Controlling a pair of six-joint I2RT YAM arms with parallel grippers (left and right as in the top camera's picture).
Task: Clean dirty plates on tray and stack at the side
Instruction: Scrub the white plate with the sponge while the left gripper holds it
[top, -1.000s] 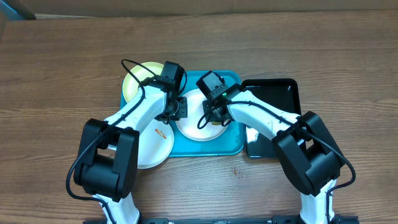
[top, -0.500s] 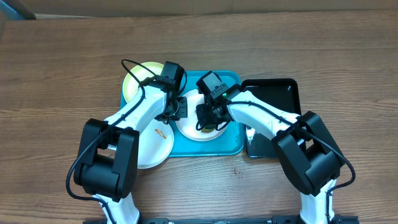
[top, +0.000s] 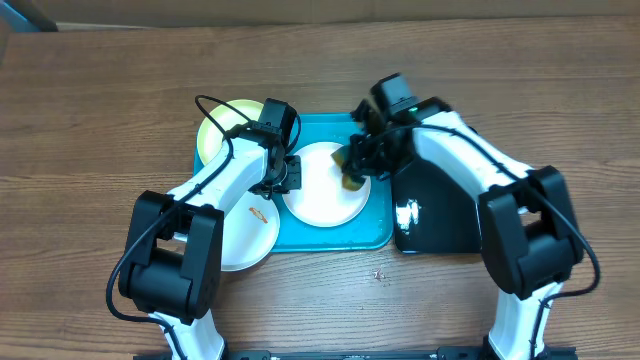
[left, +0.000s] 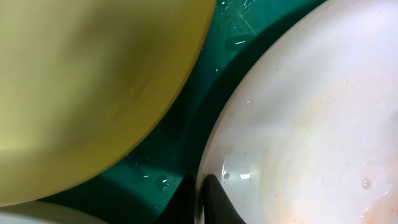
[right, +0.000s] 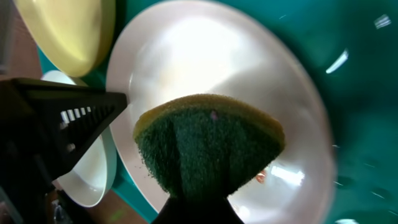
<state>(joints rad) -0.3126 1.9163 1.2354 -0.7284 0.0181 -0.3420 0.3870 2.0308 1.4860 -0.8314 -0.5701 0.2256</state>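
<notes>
Green sponge (right: 208, 155) in right end effector (right: 199, 210) over plate (right: 205, 68)

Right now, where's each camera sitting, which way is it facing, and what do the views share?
Overhead: fixed above the table, facing straight down on the tray and black tray; left arm and right arm show.
Left wrist: on the left arm, close over the centre white plate and the yellow-green plate; left end effector tips pinch the white plate's rim.
Right wrist: on the right arm, facing down past the sponge in the right end effector; left arm at left.
Shared: all three show both plates.
</notes>
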